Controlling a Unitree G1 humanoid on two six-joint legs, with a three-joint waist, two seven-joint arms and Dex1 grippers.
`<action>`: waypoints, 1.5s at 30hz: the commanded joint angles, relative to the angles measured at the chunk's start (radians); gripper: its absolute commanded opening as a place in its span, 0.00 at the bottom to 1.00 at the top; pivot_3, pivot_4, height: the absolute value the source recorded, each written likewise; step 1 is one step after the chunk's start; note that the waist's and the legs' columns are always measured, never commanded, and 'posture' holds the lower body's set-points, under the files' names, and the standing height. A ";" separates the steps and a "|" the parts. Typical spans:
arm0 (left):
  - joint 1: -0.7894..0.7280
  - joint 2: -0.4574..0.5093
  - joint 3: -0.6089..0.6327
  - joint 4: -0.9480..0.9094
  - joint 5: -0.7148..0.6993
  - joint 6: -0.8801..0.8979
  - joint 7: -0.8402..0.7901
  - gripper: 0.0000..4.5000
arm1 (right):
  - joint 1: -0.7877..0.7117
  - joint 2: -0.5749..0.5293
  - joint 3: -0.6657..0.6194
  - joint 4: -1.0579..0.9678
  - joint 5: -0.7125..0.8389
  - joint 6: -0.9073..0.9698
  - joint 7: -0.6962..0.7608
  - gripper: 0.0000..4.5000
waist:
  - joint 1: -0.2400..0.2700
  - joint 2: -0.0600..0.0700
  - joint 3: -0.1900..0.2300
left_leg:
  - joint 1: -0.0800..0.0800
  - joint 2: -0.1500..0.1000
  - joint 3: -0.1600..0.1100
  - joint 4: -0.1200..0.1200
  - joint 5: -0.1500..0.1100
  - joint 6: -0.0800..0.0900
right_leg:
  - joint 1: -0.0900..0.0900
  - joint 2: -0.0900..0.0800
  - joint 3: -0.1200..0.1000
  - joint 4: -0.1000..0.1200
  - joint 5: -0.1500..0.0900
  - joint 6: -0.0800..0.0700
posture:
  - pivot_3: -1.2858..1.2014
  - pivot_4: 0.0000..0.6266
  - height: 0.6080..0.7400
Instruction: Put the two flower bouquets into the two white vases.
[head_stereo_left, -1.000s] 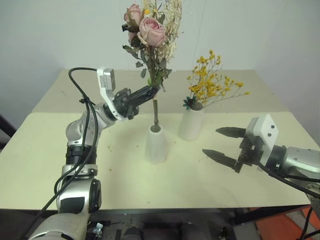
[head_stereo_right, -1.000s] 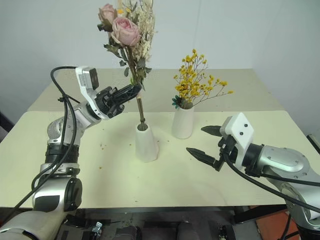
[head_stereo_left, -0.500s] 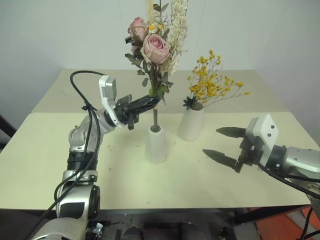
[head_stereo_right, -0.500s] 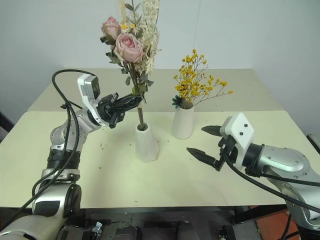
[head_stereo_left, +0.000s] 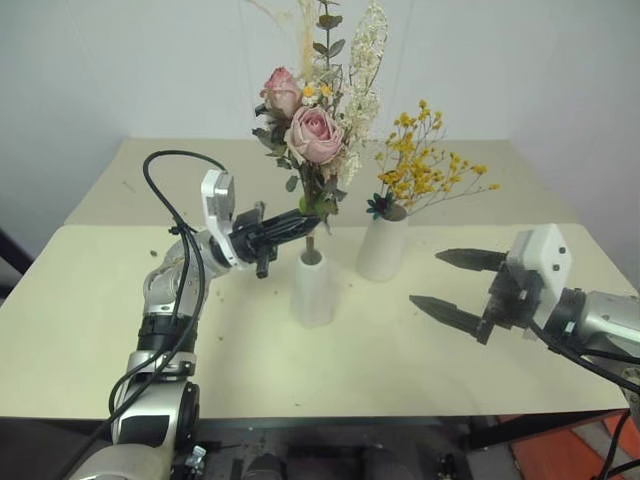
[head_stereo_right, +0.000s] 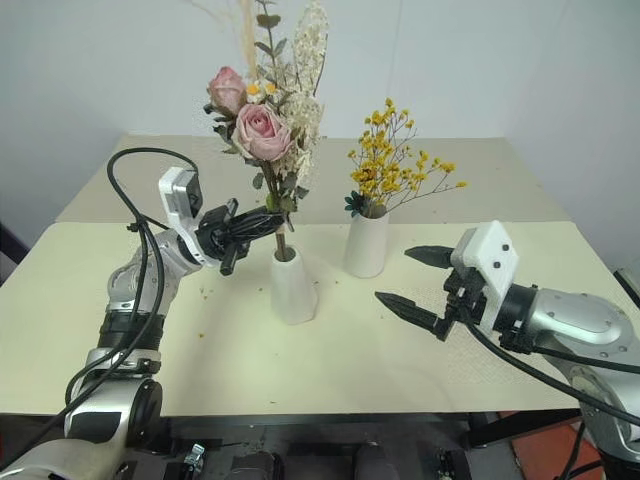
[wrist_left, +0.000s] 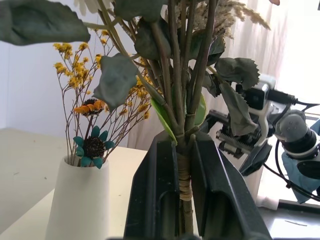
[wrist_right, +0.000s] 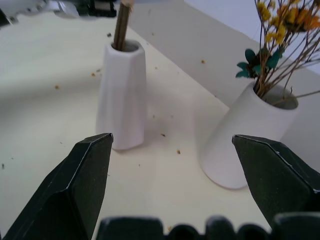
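The pink rose bouquet (head_stereo_left: 315, 135) stands nearly upright with its brown stem (wrist_right: 122, 22) down in the narrow-mouthed white vase (head_stereo_left: 312, 290) at the table's middle. My left gripper (head_stereo_left: 300, 220) is shut on the stem just above the vase mouth, under the leaves; the left wrist view shows the stem (wrist_left: 185, 185) pinched between the black fingers. The yellow bouquet (head_stereo_left: 425, 165) sits in the wider white vase (head_stereo_left: 382, 250) just right of the first. My right gripper (head_stereo_left: 425, 277) hovers open and empty over the table, right of both vases.
The vases stand on a cream table (head_stereo_left: 400, 370) whose near edge runs along the front. A second cream table (head_stereo_left: 200, 160) joins it behind, up against a white wall. Small dry crumbs (wrist_right: 162, 135) lie around the vases.
My left gripper has sunk with the rose bouquet, so the stem sits deeper in the narrow vase and the bouquet stands lower and straighter. The right gripper has stayed in place.
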 joint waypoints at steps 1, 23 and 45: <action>0.011 0.001 -0.002 -0.027 0.010 -0.047 -0.013 0.02 | -0.010 -0.001 -0.051 -0.026 0.047 -0.022 0.011 1.00 | 0.000 0.000 0.000 | 0.000 0.000 0.000 0.000 0.000 0.000 | 0.000 0.000 0.000 0.000 0.000 0.000 | 0.52 0.24 1.00; 0.063 0.177 -0.015 -0.050 0.107 -0.054 -0.015 0.99 | 0.005 -0.009 -0.024 -0.016 0.001 -0.036 0.002 1.00 | -0.001 0.000 0.000 | 0.000 0.000 0.000 0.000 0.000 0.000 | 0.000 0.000 0.000 0.000 0.000 0.000 | 0.52 0.24 1.00; 0.498 0.581 0.402 -0.380 0.011 0.014 0.101 0.99 | 0.217 -0.137 -0.366 0.149 -0.037 -0.090 0.266 1.00 | 0.001 0.000 0.000 | 0.002 0.002 0.001 -0.001 0.000 0.000 | 0.001 0.000 0.000 0.000 -0.001 0.000 | 0.52 0.24 1.00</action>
